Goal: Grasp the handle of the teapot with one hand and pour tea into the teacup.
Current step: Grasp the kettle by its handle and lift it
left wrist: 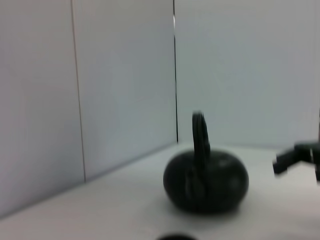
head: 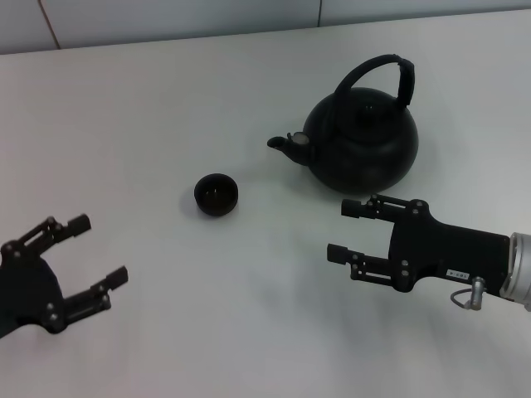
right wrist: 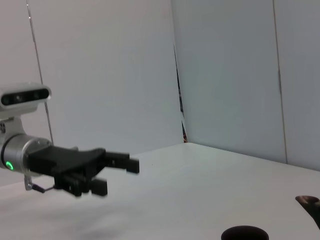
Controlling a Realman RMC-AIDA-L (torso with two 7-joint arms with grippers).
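The black teapot stands upright at the back right of the white table, its spout pointing left toward the teacup. Its handle arches upright over the lid. My right gripper is open and empty, just in front of the teapot and apart from it. My left gripper is open and empty at the front left, far from the cup. The left wrist view shows the teapot and handle edge-on. The right wrist view shows the cup's rim and the left gripper. No tea shows.
The white table ends at a pale wall along the back. White wall panels stand behind the teapot in the wrist views.
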